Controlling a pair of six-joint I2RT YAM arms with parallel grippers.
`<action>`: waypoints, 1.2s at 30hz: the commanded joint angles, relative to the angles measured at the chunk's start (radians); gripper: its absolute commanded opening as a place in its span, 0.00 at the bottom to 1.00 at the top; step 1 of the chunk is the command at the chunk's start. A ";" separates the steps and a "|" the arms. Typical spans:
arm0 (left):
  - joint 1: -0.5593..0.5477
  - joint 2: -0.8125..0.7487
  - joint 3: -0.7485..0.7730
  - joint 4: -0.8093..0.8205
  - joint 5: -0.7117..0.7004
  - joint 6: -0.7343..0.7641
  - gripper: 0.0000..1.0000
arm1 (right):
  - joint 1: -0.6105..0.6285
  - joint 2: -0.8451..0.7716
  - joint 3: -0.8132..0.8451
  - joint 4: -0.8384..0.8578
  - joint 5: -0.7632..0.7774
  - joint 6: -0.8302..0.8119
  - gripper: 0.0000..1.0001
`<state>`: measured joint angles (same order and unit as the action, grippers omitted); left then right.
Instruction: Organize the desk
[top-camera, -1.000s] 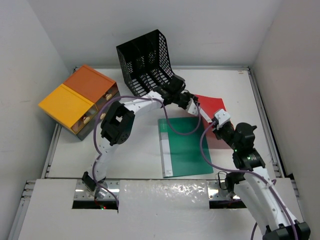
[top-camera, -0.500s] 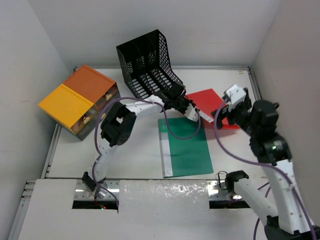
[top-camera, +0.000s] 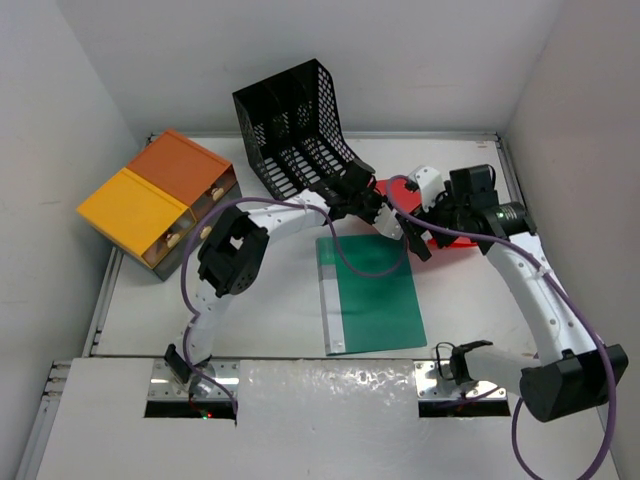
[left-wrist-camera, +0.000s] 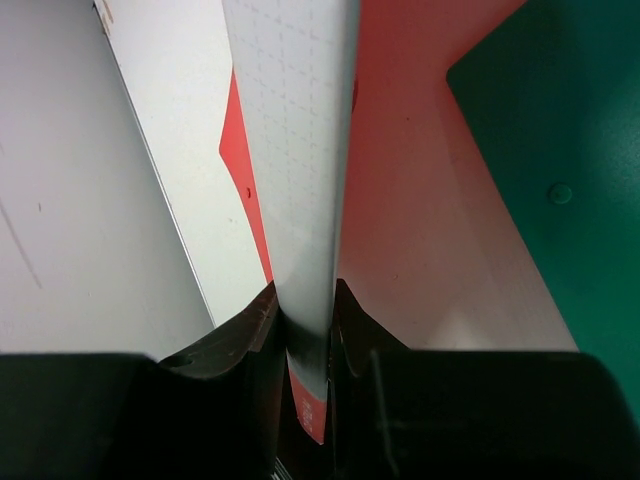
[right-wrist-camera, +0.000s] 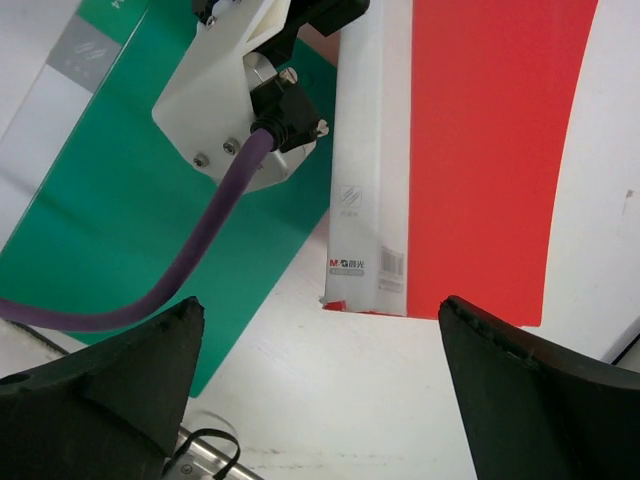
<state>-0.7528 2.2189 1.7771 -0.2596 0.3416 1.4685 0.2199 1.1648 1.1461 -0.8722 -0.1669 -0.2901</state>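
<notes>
nearest us, the desk runs from the arm bases at 6 o'clock to the back wall at 12, white, with a thin raised rim. a green folder lies flat around its middle. just beyond it, toward 1 o'clock, we see a red folder with a white spine. the left end effector is clamped on that spine. in its wrist view both dark fingers press the white edge from either side, with the red cover spreading away behind. whether the folder is lifted clear of the desk we cannot tell. the right end effector hovers over the same folder with its jaws spread wide and nothing between them. its wrist view looks down on the spine's printed end and on the left arm's white wrist. farther back, at 11 o'clock, a black mesh file rack leans at the far edge. at 10 o'clock, an orange-yellow drawer box sits at the left corner.
</notes>
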 joint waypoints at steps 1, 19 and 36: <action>-0.008 -0.054 0.010 0.026 0.019 -0.017 0.00 | 0.010 -0.001 -0.009 0.070 0.013 -0.026 0.94; -0.010 -0.084 0.004 0.003 0.074 -0.023 0.00 | 0.009 0.136 -0.121 0.309 0.099 -0.112 0.60; -0.010 -0.137 -0.004 -0.089 0.204 -0.086 0.00 | 0.009 0.064 -0.243 0.404 0.274 -0.031 0.00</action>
<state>-0.7452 2.2124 1.7668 -0.3141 0.3859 1.4361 0.2501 1.2835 0.9230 -0.5571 -0.0185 -0.3820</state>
